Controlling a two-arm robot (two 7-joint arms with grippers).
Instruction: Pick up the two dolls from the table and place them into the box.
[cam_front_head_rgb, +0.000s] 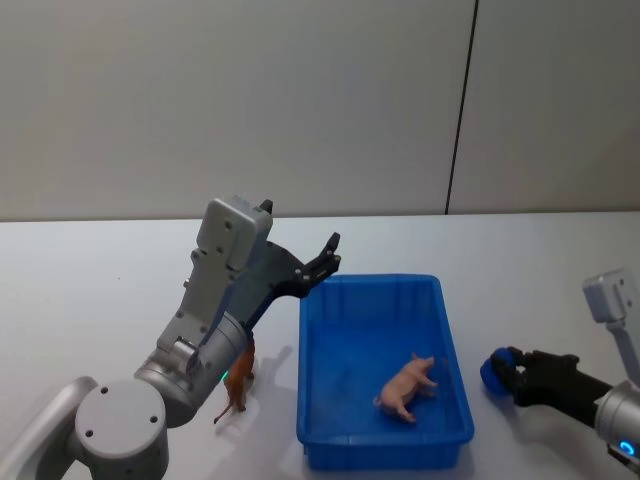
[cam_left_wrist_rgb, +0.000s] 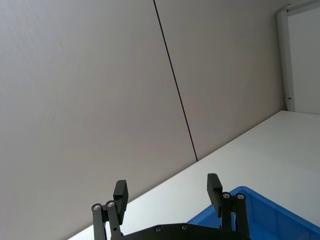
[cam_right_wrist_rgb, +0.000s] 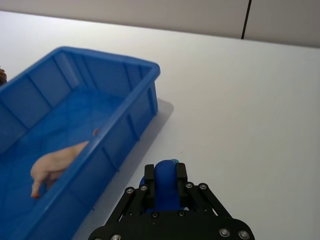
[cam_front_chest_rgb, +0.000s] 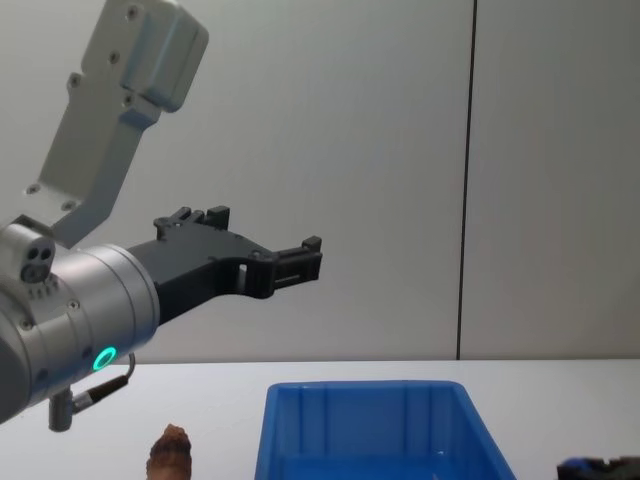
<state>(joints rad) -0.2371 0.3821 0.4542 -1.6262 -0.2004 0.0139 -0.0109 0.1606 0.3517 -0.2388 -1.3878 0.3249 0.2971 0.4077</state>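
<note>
Left claw is raised in the air over the left rear corner of the box. Its fingers are spread wide with nothing between them, and it's aimed about level with the worktop. Right claw sits low at the right of the box, clamped on a rounded blue thing. Can't tell what that is, or whether it touches the worktop. Pink pig doll lies on its side on the box floor, toward the front right, so that one looks done. Reddish-brown doll is on the worktop just left of the box's left wall, standing on thin legs and partly hidden behind the left arm. It reads as the remaining pick. Handling guess: small and light, with a fuzzy, lumpy surface, so probably a bit soft and not slippery. It's likely easy to tip because of the skinny legs. Best hold is probably across the torso, closing on the flanks from above, not on the legs or head. The left claw is well above it and pointing the wrong way, so it needs to tilt down and drop before closing. The box wall is close, so watch finger clearance on that side.
</note>
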